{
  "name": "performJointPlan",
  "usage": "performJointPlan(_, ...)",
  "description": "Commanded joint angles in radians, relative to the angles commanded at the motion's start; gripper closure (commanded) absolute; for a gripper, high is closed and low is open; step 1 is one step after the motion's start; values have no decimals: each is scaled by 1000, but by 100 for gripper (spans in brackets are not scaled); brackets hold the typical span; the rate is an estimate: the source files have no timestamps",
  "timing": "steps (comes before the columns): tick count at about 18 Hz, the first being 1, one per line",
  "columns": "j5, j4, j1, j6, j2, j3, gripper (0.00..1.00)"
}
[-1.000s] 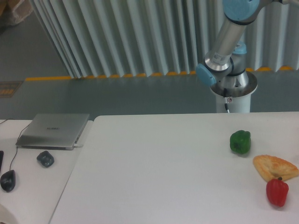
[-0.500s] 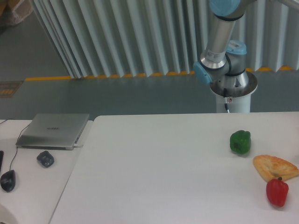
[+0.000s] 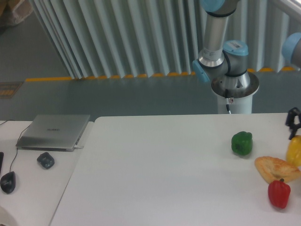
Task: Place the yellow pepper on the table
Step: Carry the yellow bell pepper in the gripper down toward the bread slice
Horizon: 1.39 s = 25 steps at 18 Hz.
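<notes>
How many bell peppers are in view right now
3. The green pepper sits on the table right of centre; the red pepper lies near the front right; the yellow pepper is at the right edge under the gripper, partly cut off.

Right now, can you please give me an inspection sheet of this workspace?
Surface: white table, matte, no spills seen.
Job's things: yellow pepper at the right edge of the picture, partly cut off; whether it touches the table cannot be told.
Clutter: green pepper, red pepper, pastry.
Grippers: gripper just above the yellow pepper, mostly out of the picture; state unclear.
Cables: mouse cable on the side desk.
Surroundings: laptop, two mice, robot base, curtain.
</notes>
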Motion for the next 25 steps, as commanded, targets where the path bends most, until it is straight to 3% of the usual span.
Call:
performJointPlan(5, 14, 107, -66, -111, 2, -40, 76)
performJointPlan(8, 103, 222, -115, -147, 8, -87, 76)
performJointPlan(10, 104, 270, -134, -219, 0, -97, 76)
performJointPlan(15, 136, 290, -176, -230, -6, -112, 76)
performJointPlan(19, 267, 290, -230, -227, -35, -114, 76)
performJointPlan(25, 307, 292, -235, -218, -60, -118, 76)
